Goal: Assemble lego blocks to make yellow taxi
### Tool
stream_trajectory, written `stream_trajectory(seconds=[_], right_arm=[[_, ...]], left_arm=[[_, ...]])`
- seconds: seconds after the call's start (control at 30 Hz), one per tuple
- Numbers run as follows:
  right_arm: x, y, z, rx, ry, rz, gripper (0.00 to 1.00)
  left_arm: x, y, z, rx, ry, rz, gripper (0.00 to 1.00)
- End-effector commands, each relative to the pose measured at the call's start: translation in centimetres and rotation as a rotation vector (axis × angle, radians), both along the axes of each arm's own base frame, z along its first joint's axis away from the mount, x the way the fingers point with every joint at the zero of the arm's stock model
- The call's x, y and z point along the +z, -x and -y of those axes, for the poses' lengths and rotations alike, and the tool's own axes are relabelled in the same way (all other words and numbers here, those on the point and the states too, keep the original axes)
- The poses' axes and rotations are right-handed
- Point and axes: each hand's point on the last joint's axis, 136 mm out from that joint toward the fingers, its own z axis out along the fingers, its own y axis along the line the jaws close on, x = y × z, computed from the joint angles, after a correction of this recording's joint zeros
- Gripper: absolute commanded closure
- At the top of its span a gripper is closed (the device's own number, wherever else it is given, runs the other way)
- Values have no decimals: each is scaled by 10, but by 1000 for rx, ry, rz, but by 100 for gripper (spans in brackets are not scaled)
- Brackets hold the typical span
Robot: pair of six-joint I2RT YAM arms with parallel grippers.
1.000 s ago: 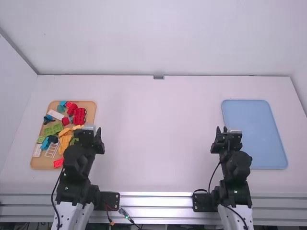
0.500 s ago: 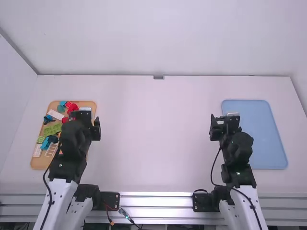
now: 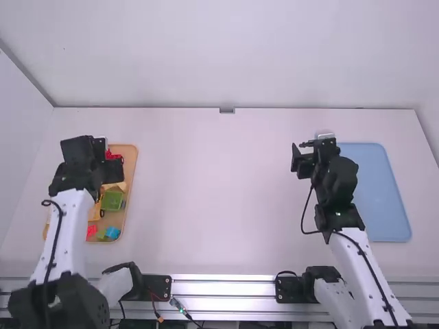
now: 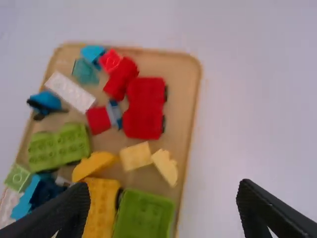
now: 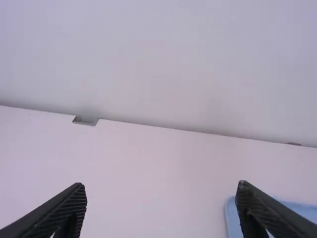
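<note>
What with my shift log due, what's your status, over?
Left black two-finger hand open, empty; right hand likewise. Big yellow rectangular plastic block on flat tan tray. Boxy green plastic block close beside.

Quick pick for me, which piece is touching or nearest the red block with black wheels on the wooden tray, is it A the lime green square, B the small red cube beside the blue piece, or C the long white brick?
B: the small red cube sits beside the wheeled red block, with just the blue piece between.
</note>
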Motion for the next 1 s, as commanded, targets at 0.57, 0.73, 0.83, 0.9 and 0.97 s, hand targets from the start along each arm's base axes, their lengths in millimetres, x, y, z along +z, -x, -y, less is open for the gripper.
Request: stream_trajectory(seconds=[0.57, 0.73, 0.83, 0.9, 0.97], right_arm=[[35, -53, -20, 67, 18, 99, 1], [43, -53, -32, 94, 15, 130, 1], [47, -53, -36, 102, 14, 149, 1], [50, -53, -39, 107, 14, 159, 1], [51, -53, -40, 110, 13, 163, 1]], left_arm=[[-105, 57, -98, -16, 64, -626, 16], [-120, 65, -94, -14, 68, -646, 22], [-128, 68, -91, 1, 76, -644, 23], [-132, 72, -88, 9, 88, -654, 26], [-134, 75, -86, 11, 96, -661, 26]])
